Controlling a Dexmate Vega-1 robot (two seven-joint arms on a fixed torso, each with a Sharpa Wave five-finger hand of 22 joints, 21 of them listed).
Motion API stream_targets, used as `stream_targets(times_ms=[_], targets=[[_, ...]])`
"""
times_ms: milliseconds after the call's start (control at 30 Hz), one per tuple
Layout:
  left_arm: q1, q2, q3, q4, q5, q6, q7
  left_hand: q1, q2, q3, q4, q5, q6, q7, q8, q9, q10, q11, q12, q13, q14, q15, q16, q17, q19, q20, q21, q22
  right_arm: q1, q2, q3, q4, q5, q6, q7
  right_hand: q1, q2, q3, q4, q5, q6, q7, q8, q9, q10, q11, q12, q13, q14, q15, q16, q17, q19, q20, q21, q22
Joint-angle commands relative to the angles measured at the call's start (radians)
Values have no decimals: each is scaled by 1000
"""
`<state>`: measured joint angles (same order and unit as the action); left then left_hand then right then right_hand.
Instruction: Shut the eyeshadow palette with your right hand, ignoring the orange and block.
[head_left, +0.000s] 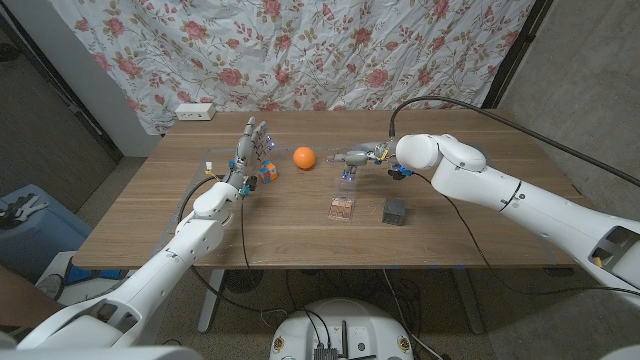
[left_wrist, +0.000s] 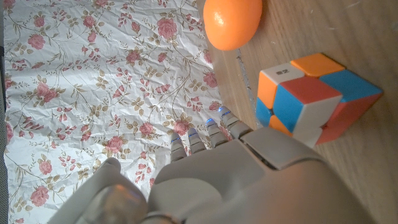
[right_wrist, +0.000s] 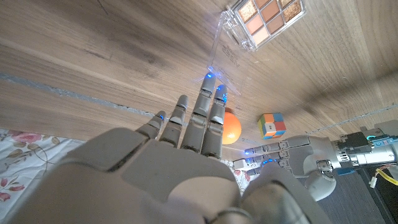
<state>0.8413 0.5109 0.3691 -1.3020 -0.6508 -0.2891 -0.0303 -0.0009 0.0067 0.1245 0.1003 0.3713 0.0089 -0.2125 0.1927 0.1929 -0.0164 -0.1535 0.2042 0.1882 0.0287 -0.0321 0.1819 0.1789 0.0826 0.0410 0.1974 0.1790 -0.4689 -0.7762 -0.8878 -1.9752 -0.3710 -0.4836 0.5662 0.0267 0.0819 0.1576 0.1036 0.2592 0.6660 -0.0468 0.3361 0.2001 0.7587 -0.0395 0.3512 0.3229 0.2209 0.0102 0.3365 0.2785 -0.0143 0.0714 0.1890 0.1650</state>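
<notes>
Head view: the eyeshadow palette (head_left: 342, 207) lies open at the centre of the desk (head_left: 300, 235), its clear lid (head_left: 349, 176) standing up toward the far side. The right robot hand (head_left: 356, 157) hovers just behind and above that lid, fingers straight and apart, holding nothing. The orange (head_left: 304, 157) sits just left of it, and a dark block (head_left: 395, 210) sits just right of the palette. The left robot hand (head_left: 250, 150) stands upright at the left, fingers apart and empty, beside a coloured cube (head_left: 266, 171).

Left wrist view: the cube (left_wrist: 314, 96) fills the right middle of the frame, the orange (left_wrist: 232, 22) the top centre, both near the left robot hand (left_wrist: 249, 180). The floral cloth (left_wrist: 93, 81) hangs behind the far desk edge.

Right wrist view: the palette (right_wrist: 266, 17) is at the top, with its lid (right_wrist: 225, 50) reaching down toward the right robot hand's fingertips (right_wrist: 208, 84).

The likely trouble: pressing the thin lid off-centre could slide the light palette toward the near edge or into the block rather than fold it shut, and a wide sweep could roll the orange. In front of the palette the desk is bare, so there is room to push the lid down and forward.
</notes>
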Motion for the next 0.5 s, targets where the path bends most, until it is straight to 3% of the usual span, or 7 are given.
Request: stream_targets(times_ms=[33,500], targets=[[-1,0,0,1,0,-1,0,6,7,8,0,4,-2,-7,5,4,1,-8,5,4,4,-24,6,5,8,1,4,4,-19,-7,3,-35,-10,-19,0,12,4,0,-6,6,0,-10,-2,2,0,2,-1,3,-5,-3,-1,1,4,-3,2,3],[-1,0,0,1,0,-1,0,6,8,8,0,4,-2,-7,5,4,0,-10,5,4,5,-24,6,5,7,1,4,4,-34,-13,-3,-77,-33,-50,0,16,7,2,-10,7,3,-11,-4,2,3,-2,-8,8,-5,-4,0,-1,5,-4,1,3]])
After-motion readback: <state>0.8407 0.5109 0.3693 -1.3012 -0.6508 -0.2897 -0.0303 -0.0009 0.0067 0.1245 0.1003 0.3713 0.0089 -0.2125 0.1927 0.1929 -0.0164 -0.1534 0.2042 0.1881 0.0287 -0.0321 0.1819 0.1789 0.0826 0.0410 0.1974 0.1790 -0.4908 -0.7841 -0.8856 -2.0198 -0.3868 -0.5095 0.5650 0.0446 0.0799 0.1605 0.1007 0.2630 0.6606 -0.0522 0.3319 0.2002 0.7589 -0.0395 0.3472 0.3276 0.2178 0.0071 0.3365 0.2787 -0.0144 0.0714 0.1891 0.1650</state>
